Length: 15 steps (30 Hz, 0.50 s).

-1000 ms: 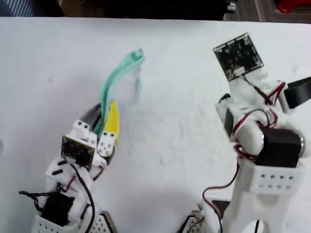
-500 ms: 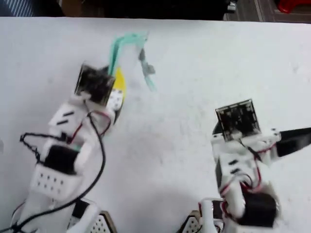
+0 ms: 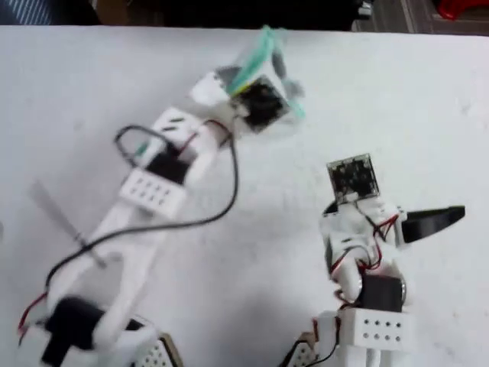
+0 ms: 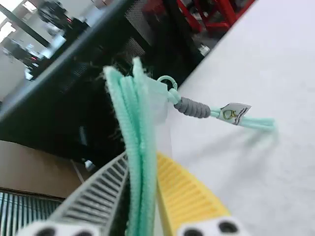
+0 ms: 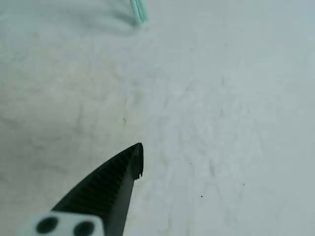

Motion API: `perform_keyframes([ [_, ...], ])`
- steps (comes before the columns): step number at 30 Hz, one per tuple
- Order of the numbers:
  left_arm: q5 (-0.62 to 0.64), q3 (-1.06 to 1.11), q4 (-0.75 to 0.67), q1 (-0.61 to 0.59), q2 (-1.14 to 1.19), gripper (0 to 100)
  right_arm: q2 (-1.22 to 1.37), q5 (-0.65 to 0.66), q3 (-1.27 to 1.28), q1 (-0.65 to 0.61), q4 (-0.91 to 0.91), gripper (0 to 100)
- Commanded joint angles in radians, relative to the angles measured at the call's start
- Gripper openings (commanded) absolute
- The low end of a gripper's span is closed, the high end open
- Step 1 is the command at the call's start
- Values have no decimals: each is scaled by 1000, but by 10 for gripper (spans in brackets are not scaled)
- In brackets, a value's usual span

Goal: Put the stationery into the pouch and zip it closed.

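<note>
High view: at the upper middle of the frame, near the far edge of the table (image 3: 397,92), the left gripper (image 3: 246,76) is clamped on the green zip edge of the pouch (image 3: 263,43), apparently holding it up so its pull cord (image 4: 194,106) hangs free for zipping.

Pouch (image 4: 135,113) in left hand (image 4: 142,196) at far table (image 3: 76,76) edge, right hand (image 3: 435,218) nearer

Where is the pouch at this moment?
The pouch is clamped between the fingers of the left gripper. In the high view it sits near the middle of the table's far edge, with its zip pull trailing alongside.
</note>
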Motion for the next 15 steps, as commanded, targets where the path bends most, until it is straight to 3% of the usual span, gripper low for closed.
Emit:
perform_keyframes([
  [1, -12, -80, -40, 56, 114, 24, -8, -52, 23, 44, -90, 789],
  [5, -11, -64, -40, 91, 252, 24, -8, -120, 37, 90, -131, 789],
  [8, 61, 5, -2, 130, 278, 31, -8, -133, 37, 104, -131, 789],
  [10, 117, 44, 60, 162, 259, 98, -8, -133, 37, 102, -131, 789],
  [13, 221, 64, 192, 186, 203, 282, -8, -133, 38, 102, -131, 789],
  [15, 311, 51, 285, 193, 159, 296, -8, -133, 38, 102, -131, 789],
])
